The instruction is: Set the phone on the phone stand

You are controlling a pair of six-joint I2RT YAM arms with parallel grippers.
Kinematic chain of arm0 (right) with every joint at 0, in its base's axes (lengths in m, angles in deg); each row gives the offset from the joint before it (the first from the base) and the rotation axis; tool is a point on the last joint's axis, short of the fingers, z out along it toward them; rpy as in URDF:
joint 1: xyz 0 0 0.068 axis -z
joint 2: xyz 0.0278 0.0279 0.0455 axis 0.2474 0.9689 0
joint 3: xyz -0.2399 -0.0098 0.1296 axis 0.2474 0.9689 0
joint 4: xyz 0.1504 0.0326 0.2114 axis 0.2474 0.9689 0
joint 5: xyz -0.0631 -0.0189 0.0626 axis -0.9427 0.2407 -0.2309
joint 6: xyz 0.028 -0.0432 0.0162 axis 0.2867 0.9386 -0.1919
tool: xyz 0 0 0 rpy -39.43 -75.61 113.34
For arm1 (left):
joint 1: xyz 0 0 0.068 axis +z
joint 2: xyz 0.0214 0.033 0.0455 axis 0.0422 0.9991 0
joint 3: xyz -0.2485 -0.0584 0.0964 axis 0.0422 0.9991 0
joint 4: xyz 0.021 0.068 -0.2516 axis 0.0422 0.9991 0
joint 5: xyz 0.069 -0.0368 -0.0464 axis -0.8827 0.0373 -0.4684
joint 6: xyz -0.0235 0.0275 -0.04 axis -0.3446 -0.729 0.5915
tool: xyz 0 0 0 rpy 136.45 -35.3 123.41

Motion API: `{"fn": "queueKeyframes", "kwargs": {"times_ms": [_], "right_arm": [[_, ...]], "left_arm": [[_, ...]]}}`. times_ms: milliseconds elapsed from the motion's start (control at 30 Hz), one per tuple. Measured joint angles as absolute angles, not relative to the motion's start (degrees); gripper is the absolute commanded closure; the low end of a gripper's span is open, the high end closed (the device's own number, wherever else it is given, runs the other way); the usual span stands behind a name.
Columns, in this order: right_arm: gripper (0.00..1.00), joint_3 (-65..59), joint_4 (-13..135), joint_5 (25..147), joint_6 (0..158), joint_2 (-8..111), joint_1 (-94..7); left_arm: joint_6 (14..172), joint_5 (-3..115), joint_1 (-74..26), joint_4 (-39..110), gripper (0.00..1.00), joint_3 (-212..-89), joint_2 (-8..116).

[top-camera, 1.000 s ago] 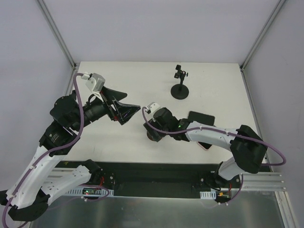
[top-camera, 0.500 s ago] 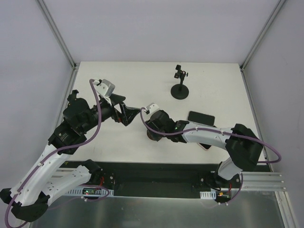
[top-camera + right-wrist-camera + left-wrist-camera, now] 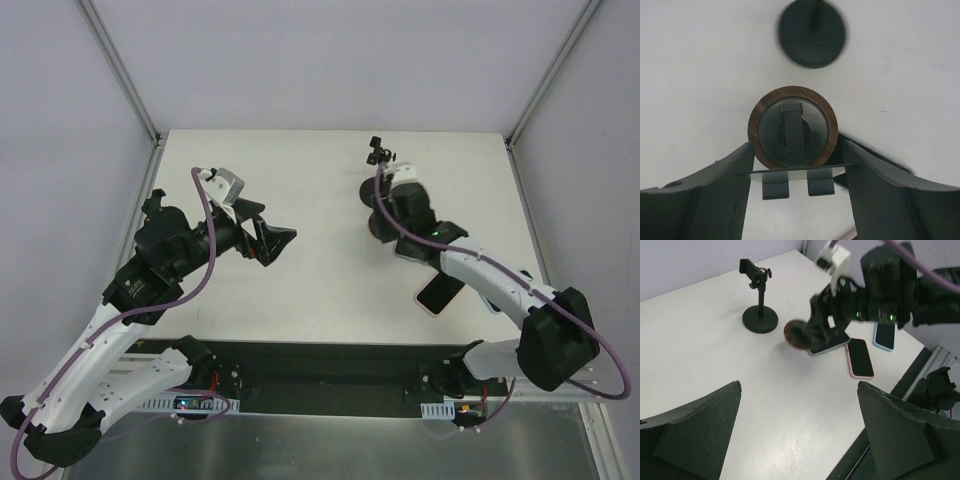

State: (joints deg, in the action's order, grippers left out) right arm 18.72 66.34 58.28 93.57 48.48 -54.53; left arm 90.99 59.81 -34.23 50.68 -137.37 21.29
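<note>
Right tool [image 3: 797,150] pinches the wooden phone stand [image 3: 792,127] just beside a black clamp stand [image 3: 811,32], upper right overhead; its arm [image 3: 480,275] half-hides a phone [image 3: 837,344]. Left tool [image 3: 799,387] spread.

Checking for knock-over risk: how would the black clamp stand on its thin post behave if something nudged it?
The black clamp stand is a tall thin post with a clamp on top, so a push up high would probably tip it. Its wide round base suggests a low nudge would slide it instead. It looks rigid, not floppy.
</note>
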Motion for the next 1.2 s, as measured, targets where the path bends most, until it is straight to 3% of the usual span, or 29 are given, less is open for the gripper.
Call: {"fn": "queueKeyframes", "kwargs": {"times_ms": [200, 500, 767, 1200], "right_arm": [[1.0, 10.15, 69.51, 59.14, 96.28, 50.69, -32.23], [1.0, -15.29, 67.28, 77.32, 102.99, 77.47, -13.35], [1.0, -35.92, 76.13, 78.87, 105.11, 97.09, -9.74], [0.96, -43.92, 81.86, 77.5, 105.24, 102.8, -9.94]], "left_arm": [[90.68, 59.81, -34.23, 50.7, 0.01, -137.33, 22.29], [88.15, 60.9, -34.23, 49.0, 0.01, -135.34, 23.67], [85.22, 59.04, -34.29, 48.82, 0.01, -134.11, 29.07], [83.38, 56.27, -35.1, 48.49, 0.01, -133.63, 29.2]]}}
